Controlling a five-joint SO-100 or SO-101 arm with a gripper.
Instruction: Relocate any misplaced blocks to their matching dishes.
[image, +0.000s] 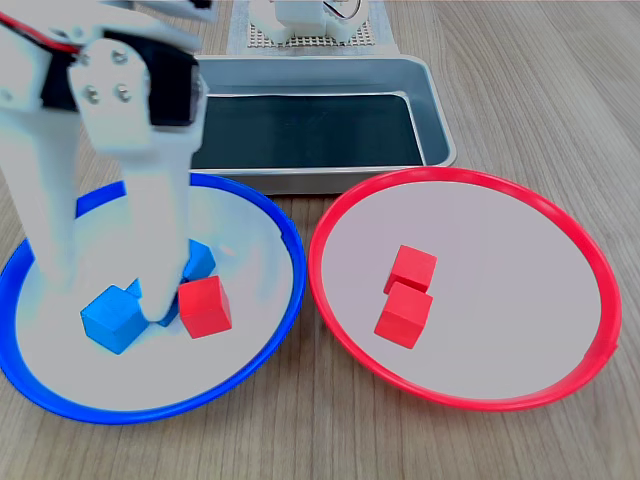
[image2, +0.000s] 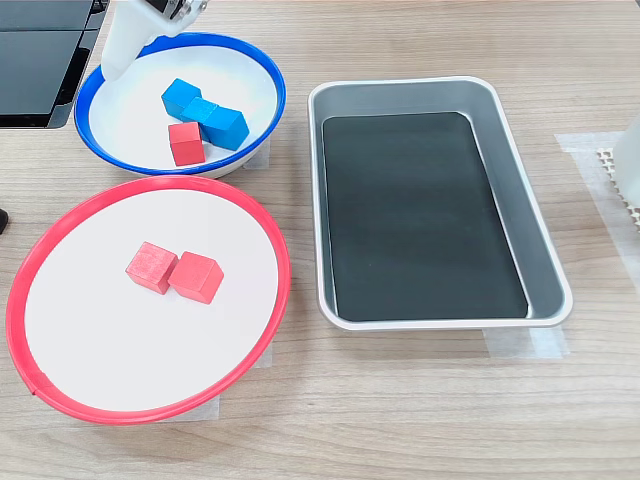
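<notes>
With two red cubes already in the red-rimmed round dish (image2: 45, 235), the white gripper (image: 152, 300) stands in the blue-rimmed round dish (image: 262, 205) beside the stray small matte red cube (image: 205, 306), jaws apparently empty though their spread is unclear, and must next close on it.

White plastic arm (image: 120, 150) with a black motor block set in it, silver screws on the bracket, a red cable up top, two long white fingers (image: 160, 250)
</notes>
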